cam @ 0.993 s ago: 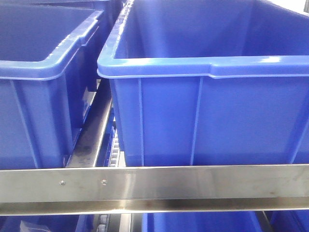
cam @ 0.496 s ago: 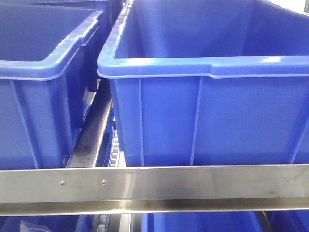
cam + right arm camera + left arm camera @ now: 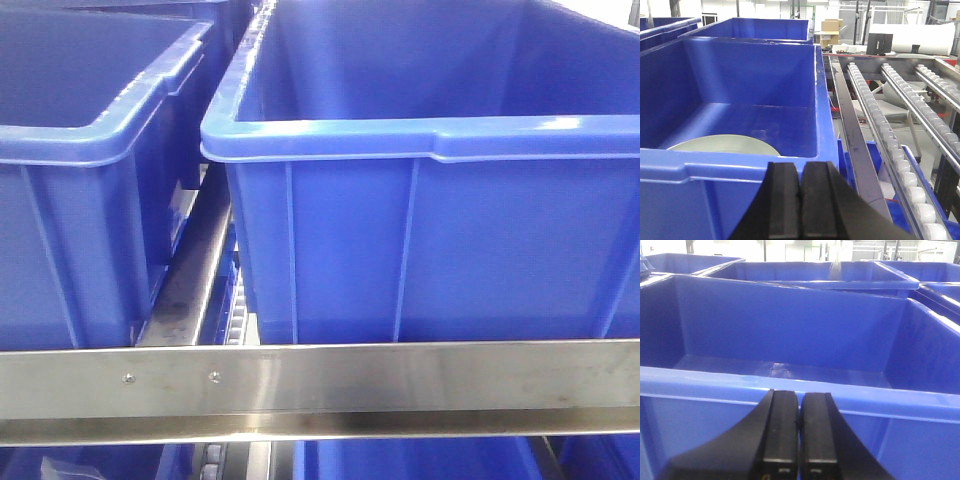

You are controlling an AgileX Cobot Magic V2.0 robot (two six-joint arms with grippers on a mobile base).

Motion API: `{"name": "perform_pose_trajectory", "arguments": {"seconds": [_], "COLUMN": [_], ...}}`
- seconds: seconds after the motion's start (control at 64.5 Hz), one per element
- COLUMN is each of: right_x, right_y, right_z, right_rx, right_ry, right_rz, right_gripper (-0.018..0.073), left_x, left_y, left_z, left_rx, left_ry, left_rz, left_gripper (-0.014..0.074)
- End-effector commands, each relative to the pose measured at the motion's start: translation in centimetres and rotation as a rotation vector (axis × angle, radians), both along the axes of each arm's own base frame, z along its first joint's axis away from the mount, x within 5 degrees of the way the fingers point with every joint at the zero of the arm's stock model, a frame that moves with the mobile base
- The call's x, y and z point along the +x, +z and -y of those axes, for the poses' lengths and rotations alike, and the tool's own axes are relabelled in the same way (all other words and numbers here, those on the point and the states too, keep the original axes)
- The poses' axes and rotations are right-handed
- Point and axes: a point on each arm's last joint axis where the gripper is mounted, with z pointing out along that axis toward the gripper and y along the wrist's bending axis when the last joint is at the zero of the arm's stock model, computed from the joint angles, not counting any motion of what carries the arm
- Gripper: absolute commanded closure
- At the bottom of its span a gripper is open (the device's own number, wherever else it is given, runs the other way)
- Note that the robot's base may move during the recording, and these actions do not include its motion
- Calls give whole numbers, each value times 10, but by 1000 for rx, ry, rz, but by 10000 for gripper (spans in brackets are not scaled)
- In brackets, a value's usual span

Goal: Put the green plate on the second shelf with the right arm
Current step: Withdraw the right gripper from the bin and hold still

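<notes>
The pale green plate [image 3: 725, 144] lies flat on the floor of a blue bin [image 3: 765, 85] in the right wrist view, partly hidden behind the bin's near rim. My right gripper [image 3: 800, 172] is shut and empty, just outside that near rim, apart from the plate. My left gripper [image 3: 799, 402] is shut and empty in front of another blue bin [image 3: 790, 330] whose floor is bare. The steel front rail of the shelf [image 3: 400, 380] with two screw heads crosses the bottom of the front view. Neither gripper nor the plate shows in the front view.
Two blue bins [image 3: 430, 200] [image 3: 90, 180] stand side by side on the shelf behind the rail, with a steel divider [image 3: 190, 280] between them. To the right of the plate's bin run roller tracks [image 3: 890, 145] and a dark steel bar [image 3: 850, 135]. More blue bins stand behind.
</notes>
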Motion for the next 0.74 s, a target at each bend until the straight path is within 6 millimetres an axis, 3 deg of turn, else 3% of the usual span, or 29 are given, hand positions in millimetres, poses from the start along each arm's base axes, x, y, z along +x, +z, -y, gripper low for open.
{"name": "perform_pose_trajectory", "arguments": {"seconds": [0.0, 0.729], "right_x": [-4, -4], "right_y": [15, 15], "right_z": [1, 1], "right_rx": [3, 3], "right_ry": [-4, -4], "right_rz": [129, 129], "right_gripper": [510, 510], "left_x": [1, 1], "left_y": [-7, -7], "left_z": [0, 0], "left_rx": [-11, -11], "left_ry": [-4, -4], "left_rz": [43, 43], "left_gripper": [466, 466]}}
